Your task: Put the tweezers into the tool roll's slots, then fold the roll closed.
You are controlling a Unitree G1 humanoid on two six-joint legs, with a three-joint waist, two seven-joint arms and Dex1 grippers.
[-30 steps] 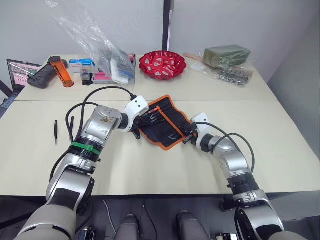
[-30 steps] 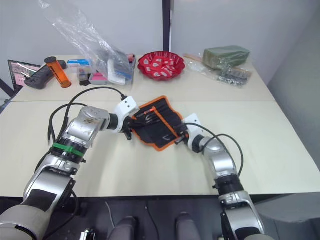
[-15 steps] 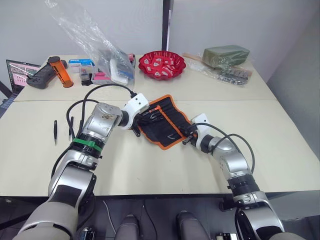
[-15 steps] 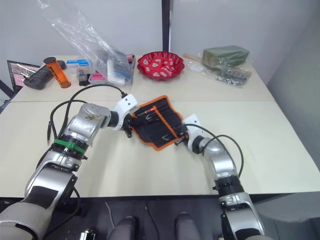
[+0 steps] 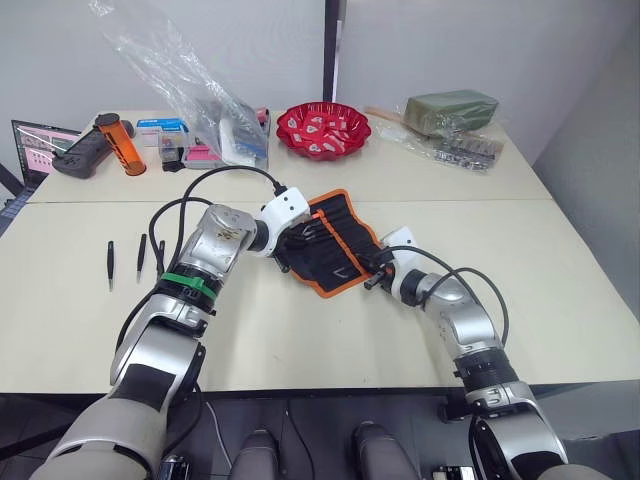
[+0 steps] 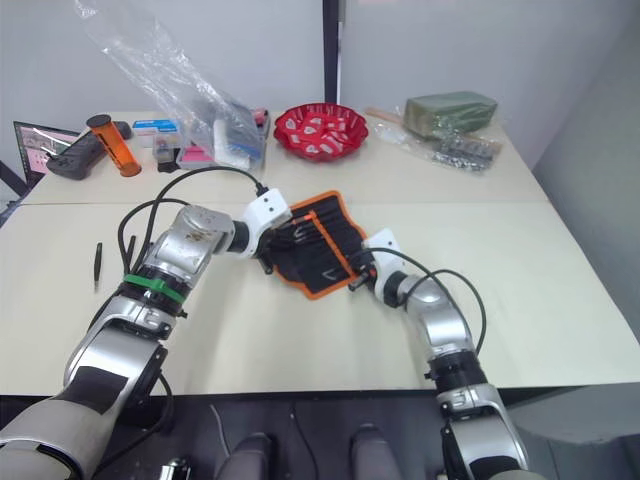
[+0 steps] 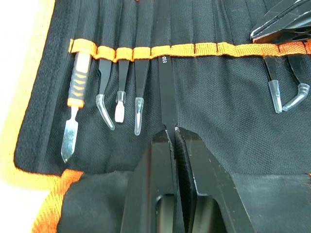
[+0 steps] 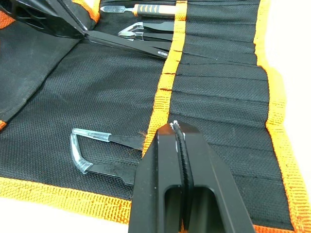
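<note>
The flat black fabric tool roll with bright orange edge binding (image 5: 328,243) lies open on the pale worktop (image 5: 300,330) between the two arms. The left end effector (image 7: 172,133) has its two black fingers pinched on a slim black pointed tweezer (image 7: 166,92), whose tip sits under the orange band of the narrow stitched slots (image 7: 194,49). The right end effector (image 8: 177,127), fingers pressed together, rests on the orange trim. Three more black tweezers (image 5: 141,250) lie on the worktop, well apart from the roll.
</note>
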